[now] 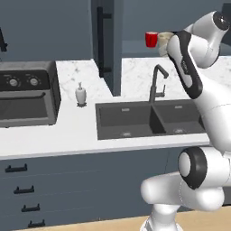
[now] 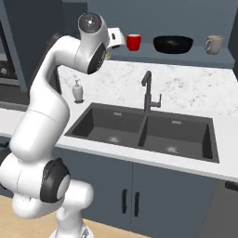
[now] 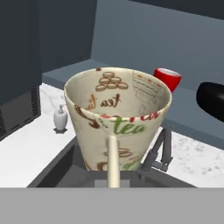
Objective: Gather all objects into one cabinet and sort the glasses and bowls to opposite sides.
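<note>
Claw (image 3: 109,181): clamped shut on the patterned cream cup (image 3: 117,120), which fills the space right ahead of it, mouth tilted toward the camera.
Cup position: raised above the sink (image 2: 144,130), beside the red cup (image 2: 134,42).
Shelf: red cup, black bowl (image 2: 173,44), beige-grey mug (image 2: 213,44) in a row.
Arm: reaching high, elbow bent, hand apparently level with the shelf.

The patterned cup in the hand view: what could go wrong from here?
The patterned cup hangs above the sink and the faucet; if the grip slips, it may fall and hit them. The red cup stands close behind it on the shelf; pushing forward could knock it over.
</note>
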### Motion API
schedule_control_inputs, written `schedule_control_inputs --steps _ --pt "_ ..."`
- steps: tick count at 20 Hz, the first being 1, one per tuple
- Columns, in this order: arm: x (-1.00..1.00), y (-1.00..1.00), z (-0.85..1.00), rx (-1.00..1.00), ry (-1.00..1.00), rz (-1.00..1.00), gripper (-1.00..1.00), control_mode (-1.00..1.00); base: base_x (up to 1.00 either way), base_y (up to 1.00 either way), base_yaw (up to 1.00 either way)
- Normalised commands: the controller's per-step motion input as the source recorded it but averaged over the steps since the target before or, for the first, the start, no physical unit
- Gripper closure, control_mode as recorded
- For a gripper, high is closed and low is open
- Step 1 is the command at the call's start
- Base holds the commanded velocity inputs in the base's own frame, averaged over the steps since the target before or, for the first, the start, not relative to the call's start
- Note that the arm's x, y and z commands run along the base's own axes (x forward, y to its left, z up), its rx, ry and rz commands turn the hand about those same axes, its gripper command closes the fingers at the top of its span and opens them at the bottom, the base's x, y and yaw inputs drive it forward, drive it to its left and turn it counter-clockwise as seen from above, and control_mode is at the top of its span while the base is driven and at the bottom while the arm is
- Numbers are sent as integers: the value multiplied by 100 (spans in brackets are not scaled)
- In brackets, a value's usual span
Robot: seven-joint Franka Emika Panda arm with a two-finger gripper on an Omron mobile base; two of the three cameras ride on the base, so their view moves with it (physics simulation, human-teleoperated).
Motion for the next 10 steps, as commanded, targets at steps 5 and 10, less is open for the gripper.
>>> schedule_control_inputs --steps 5,10 --pt "0 0 0 0 0 0 100 100 29 -15 14" --pt "0 0 0 0 0 0 100 100 92 -45 20"
